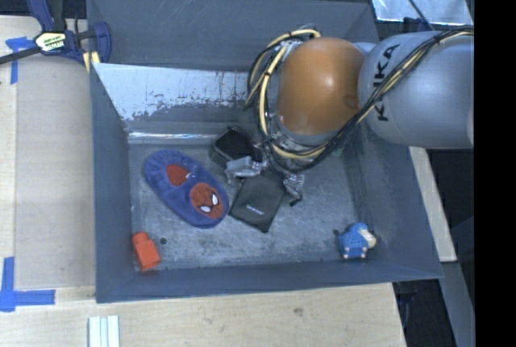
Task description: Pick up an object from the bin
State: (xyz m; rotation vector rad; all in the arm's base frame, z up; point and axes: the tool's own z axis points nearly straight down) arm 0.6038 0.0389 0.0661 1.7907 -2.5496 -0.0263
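Note:
My gripper (pixel 268 176) hangs low over the middle of the bin, under the orange dome on the wrist. Its two metal fingers stand apart, one at the left and one at the right, above a flat black pouch (pixel 260 205) that lies on the bin floor. The back part of the pouch shows between the fingers. A second black object (pixel 232 145) lies just behind the left finger, towards the back wall. Left of the pouch lies a blue slipper (pixel 185 187) with red Spider-Man faces on it, touching the pouch's left edge.
An orange block (pixel 146 251) sits in the front left corner. A small blue and white toy (pixel 355 241) lies at the front right. The arm and its cables cover the back right of the bin.

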